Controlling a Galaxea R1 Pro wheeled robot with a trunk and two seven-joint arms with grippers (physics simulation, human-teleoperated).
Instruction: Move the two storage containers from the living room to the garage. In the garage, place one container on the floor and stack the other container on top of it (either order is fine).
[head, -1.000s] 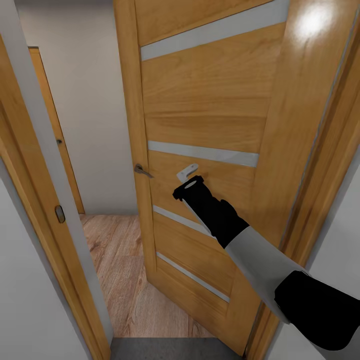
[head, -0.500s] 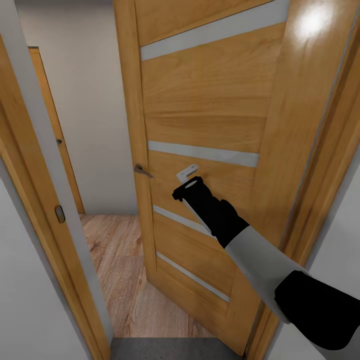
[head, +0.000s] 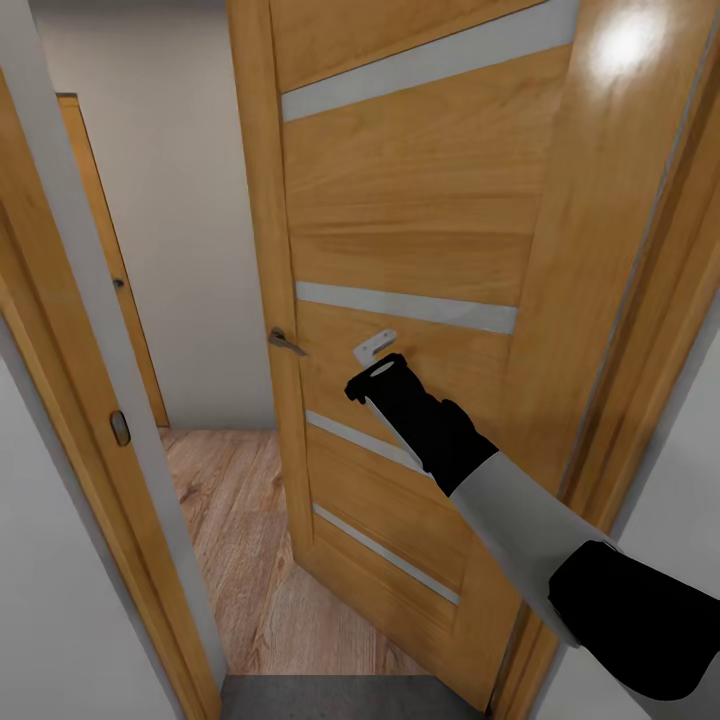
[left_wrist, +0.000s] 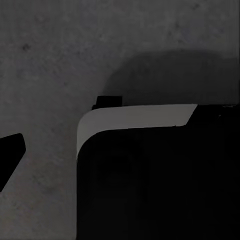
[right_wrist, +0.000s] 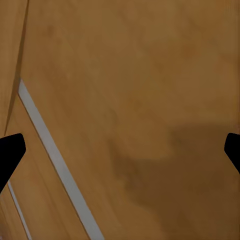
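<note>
Nothing has moved in the last second: your right hand (head: 378, 366) still rests against the door (head: 420, 230), fingers spread wide on bare wood, so you've stalled mid-push. Your left hand (left_wrist: 10, 155) hangs over grey concrete floor (left_wrist: 45, 55); its spread I cannot tell. Wood planks (head: 240, 540) lie beyond the doorway. Neither container is in sight.

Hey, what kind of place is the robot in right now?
Likely an indoor doorway between rooms: an orange-brown wooden door with frosted strips stands partly open, wood plank flooring lies beyond it, and grey concrete sits at the threshold.
</note>
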